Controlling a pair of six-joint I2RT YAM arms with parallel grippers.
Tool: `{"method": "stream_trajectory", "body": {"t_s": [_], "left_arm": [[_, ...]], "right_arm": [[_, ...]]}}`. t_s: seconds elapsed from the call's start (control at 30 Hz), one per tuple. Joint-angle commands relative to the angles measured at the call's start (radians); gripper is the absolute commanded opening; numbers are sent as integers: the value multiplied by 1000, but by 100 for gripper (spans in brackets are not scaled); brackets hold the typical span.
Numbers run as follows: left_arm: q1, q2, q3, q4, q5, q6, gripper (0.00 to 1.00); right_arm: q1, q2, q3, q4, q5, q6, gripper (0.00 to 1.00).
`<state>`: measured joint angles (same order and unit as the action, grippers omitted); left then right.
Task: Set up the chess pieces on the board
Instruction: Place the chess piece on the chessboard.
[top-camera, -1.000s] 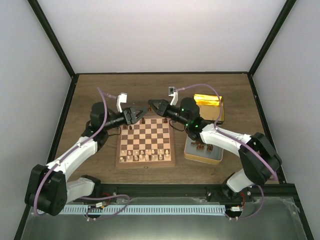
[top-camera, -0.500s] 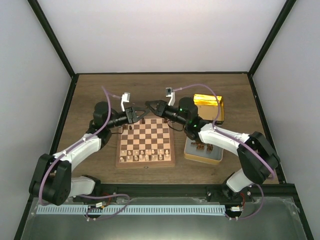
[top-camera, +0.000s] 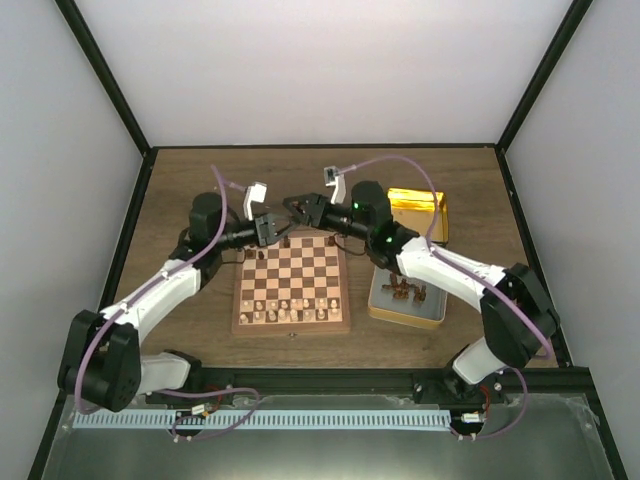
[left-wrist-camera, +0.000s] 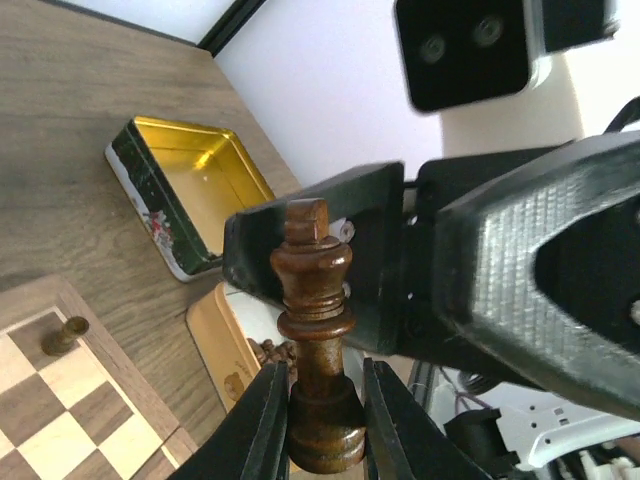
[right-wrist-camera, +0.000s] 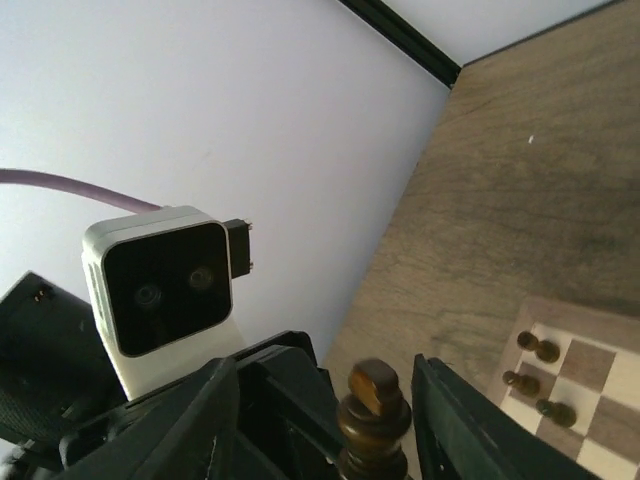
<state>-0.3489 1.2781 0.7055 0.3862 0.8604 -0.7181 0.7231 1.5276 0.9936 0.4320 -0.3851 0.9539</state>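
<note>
A dark brown king (left-wrist-camera: 318, 340) hangs in the air above the far edge of the board (top-camera: 292, 326). My left gripper (left-wrist-camera: 325, 425) is shut on its round base. My right gripper (right-wrist-camera: 335, 412) stands open around its crowned top (right-wrist-camera: 375, 408), both fingers clear of the wood. In the top view the left gripper (top-camera: 272, 229) and the right gripper (top-camera: 298, 210) meet tip to tip. A few dark chess pieces (right-wrist-camera: 540, 350) stand on the board's far rows. More dark pieces (top-camera: 405, 292) lie in the cream tin to the right.
Pale chessmen (top-camera: 290, 312) fill the board's two near rows. The cream tin (top-camera: 405, 316) sits right of the board, with an open gold tin (top-camera: 420, 205) behind it. Black frame rails run along the table's edges.
My left gripper has shut on the king's base. My right gripper, shut on the king before, has opened. The right gripper has shifted slightly to the left.
</note>
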Motion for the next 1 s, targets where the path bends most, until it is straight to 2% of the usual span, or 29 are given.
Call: {"method": "stream_trajectory", "body": {"t_s": [0.0, 0.1, 0.3, 0.5, 0.7, 0.9, 0.93, 0.97], "left_arm": [[-4, -67, 114, -332, -24, 361, 4], [-3, -105, 146, -444, -34, 504, 4], [-3, -173, 170, -566, -41, 680, 4], [-3, -188, 212, -701, -56, 827, 6], [-4, -207, 203, -715, -38, 888, 7], [-4, -217, 194, -708, -7, 904, 8], [-3, -218, 192, -708, -7, 906, 8], [-4, -216, 192, -709, -8, 908, 8]], "right_arm": [[-11, -45, 154, -278, -44, -206, 54], [-32, -72, 174, -373, -92, -305, 59], [-53, -112, 226, -508, -194, -472, 59], [-56, -75, 325, -629, -267, -520, 57], [-56, -43, 352, -650, -387, -516, 51], [-55, -10, 359, -674, -413, -523, 46], [-54, -6, 358, -670, -422, -523, 45], [-54, -2, 359, -668, -428, -520, 39]]}}
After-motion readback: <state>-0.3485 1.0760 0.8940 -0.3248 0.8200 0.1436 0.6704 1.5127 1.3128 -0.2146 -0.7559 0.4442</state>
